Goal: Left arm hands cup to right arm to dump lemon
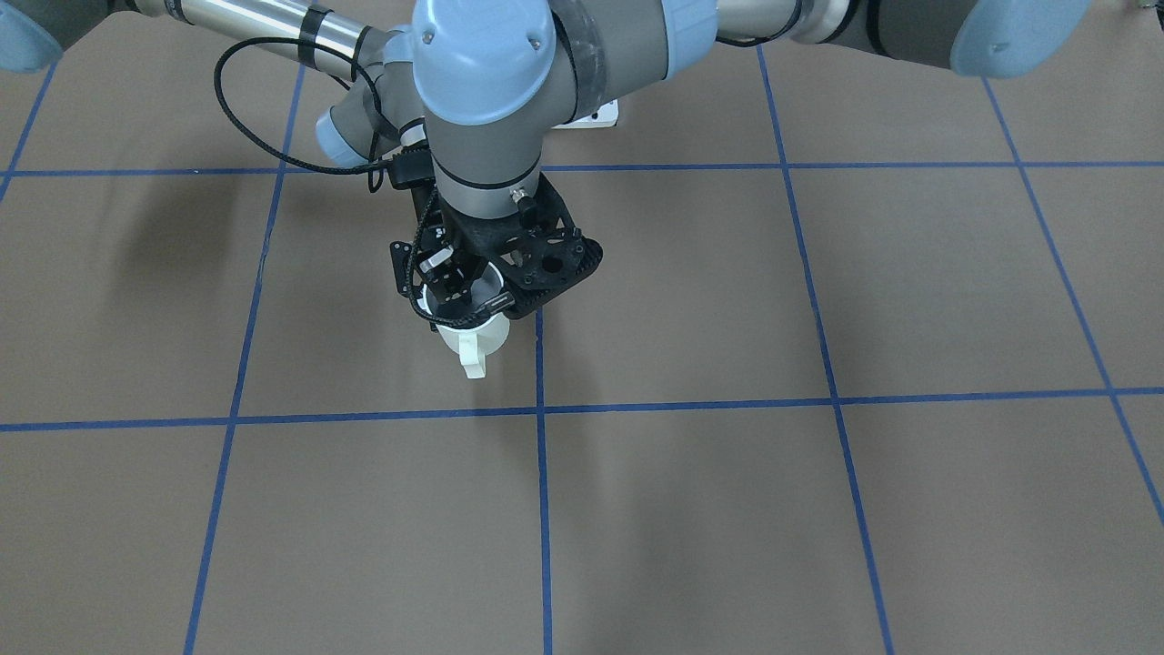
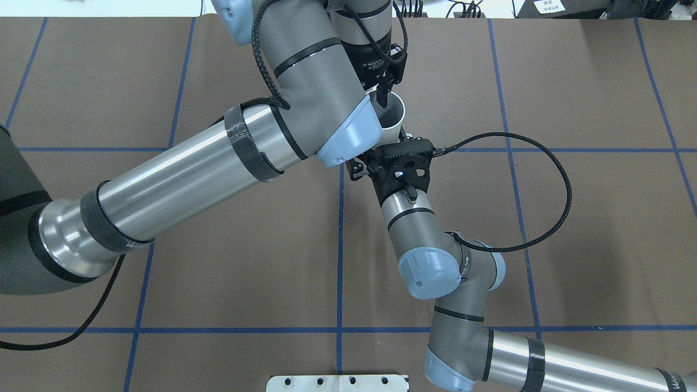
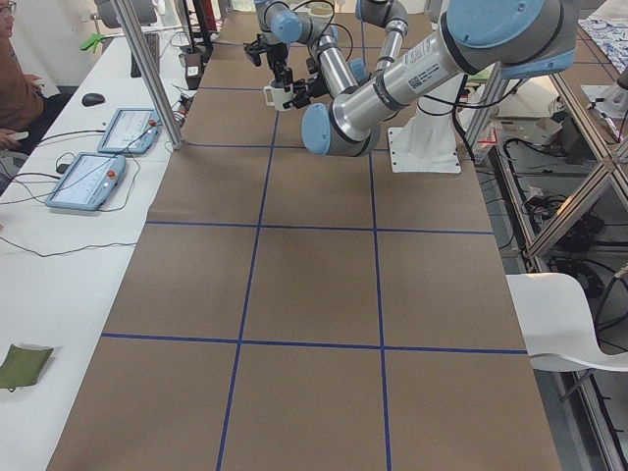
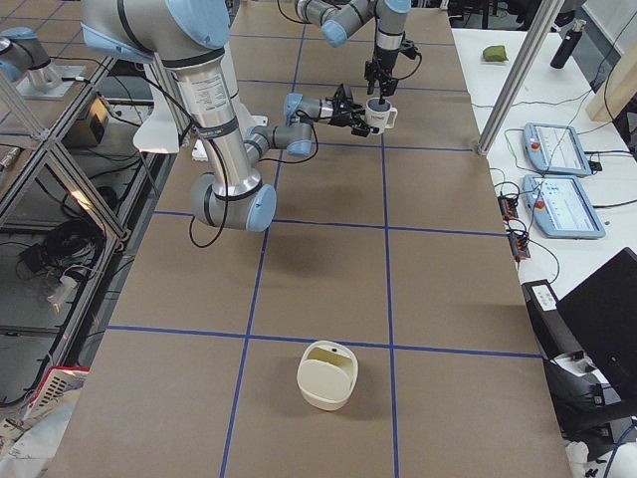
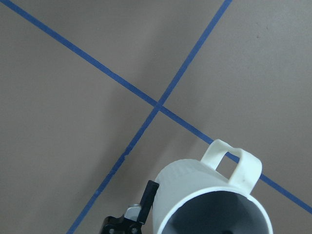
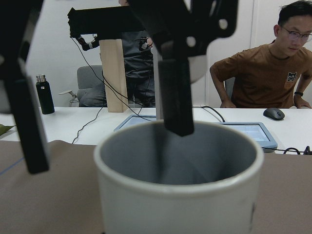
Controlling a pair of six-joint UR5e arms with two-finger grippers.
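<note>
The white cup [image 2: 393,117] hangs upright above the table, its handle [image 1: 473,362] pointing away from the robot. My left gripper [image 2: 384,100] comes straight down and is open over the cup's rim, with one finger [image 6: 175,83] inside the cup. My right gripper [image 4: 364,113], on the arm with the holed black wrist plate [image 2: 403,163], reaches in level and grips the cup. Its finger [image 6: 24,107] is against the cup wall [image 6: 180,204]. No lemon shows; the cup's bottom is hidden.
A cream open container [image 4: 328,376] stands on the brown paper near the table's end on my right. A looped black cable [image 2: 561,190] hangs off the right wrist. Operators and tablets [image 4: 557,149] sit at the white side desk.
</note>
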